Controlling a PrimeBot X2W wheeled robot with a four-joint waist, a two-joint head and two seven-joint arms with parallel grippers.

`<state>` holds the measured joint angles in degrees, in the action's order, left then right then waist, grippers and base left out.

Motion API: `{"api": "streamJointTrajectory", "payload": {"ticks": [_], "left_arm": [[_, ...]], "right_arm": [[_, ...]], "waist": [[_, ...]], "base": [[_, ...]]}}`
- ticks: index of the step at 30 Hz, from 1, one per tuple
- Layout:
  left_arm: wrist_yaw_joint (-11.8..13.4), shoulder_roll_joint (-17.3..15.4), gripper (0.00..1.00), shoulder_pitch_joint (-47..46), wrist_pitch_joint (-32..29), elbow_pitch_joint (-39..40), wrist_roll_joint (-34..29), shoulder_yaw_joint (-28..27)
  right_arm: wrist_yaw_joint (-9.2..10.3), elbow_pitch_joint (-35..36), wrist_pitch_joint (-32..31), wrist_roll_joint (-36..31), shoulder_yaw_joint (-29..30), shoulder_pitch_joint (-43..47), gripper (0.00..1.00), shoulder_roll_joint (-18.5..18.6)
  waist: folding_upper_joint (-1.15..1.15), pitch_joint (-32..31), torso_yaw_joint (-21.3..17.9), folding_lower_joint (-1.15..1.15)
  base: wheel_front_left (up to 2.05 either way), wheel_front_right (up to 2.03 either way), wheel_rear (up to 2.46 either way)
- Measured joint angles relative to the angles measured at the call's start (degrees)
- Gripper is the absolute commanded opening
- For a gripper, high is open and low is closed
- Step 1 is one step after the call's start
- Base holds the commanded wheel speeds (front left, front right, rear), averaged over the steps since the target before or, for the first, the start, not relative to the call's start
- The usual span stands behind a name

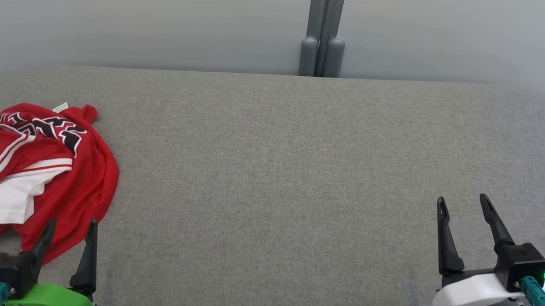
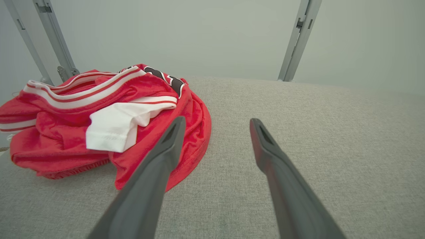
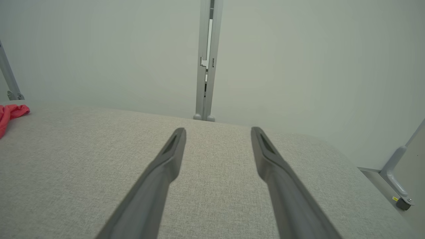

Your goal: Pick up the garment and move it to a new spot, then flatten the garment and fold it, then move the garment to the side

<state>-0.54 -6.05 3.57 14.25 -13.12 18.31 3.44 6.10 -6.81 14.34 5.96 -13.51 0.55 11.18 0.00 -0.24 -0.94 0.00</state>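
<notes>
Garment point(image 1: 87, 177) thin red mesh cloth; table point(image 1: 280, 175) matt grey woven fabric

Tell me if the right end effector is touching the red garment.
Apart. The head view shows the right end effector at lower right, the garment far left, bare grey surface between.

A lab-like test bay: grey padded table point(image 1: 300, 177), plain partition panels point(image 1: 140, 1).
</notes>
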Motion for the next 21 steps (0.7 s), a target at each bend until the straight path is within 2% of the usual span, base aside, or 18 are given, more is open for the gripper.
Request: {"api": "streamJointTrajectory", "payload": {"ticks": [21], "left_arm": [[-2.4,1.2,1.0,-0.2,0.0,-1.4,-0.7,-1.7]], "right_arm": [[-0.27,0.1,0.0,0.0,1.4,0.7,1.0,-0.5]], "waist": [[0.0,0.1,0.0,0.0]], "base": [[0.0,0.0,0.0]]}}
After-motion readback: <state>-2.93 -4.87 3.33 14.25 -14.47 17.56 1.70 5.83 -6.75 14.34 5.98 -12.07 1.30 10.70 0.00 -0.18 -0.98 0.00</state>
